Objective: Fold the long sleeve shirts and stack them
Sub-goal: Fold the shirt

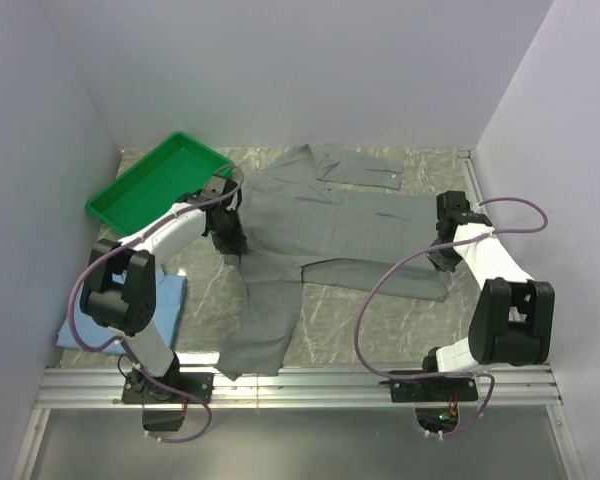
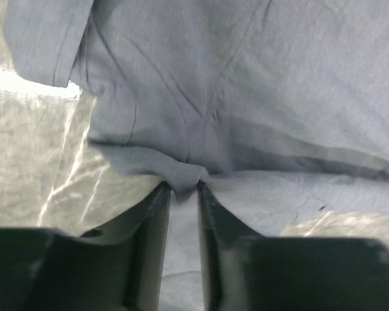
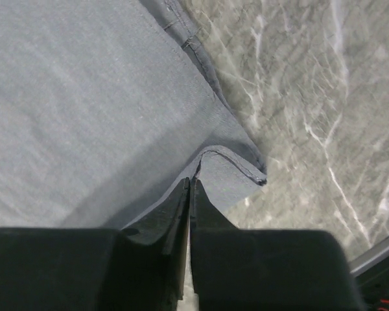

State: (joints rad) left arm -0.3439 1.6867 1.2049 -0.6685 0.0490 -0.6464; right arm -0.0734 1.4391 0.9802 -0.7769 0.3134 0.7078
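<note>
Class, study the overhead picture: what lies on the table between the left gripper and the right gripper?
The grey shirt, spread open, fills the stretch between the left gripper and right gripper; the top external view shows it.

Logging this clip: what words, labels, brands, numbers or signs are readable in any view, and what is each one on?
No readable text in any of the three views.
grey shirt: no tag, print or logo showing.
light blue shirt: mostly hidden behind the left arm, no print visible.
green tray: plain, no label or marking.
Both wrist views: only cloth, tabletop and dark fingers, with no characters.
</note>
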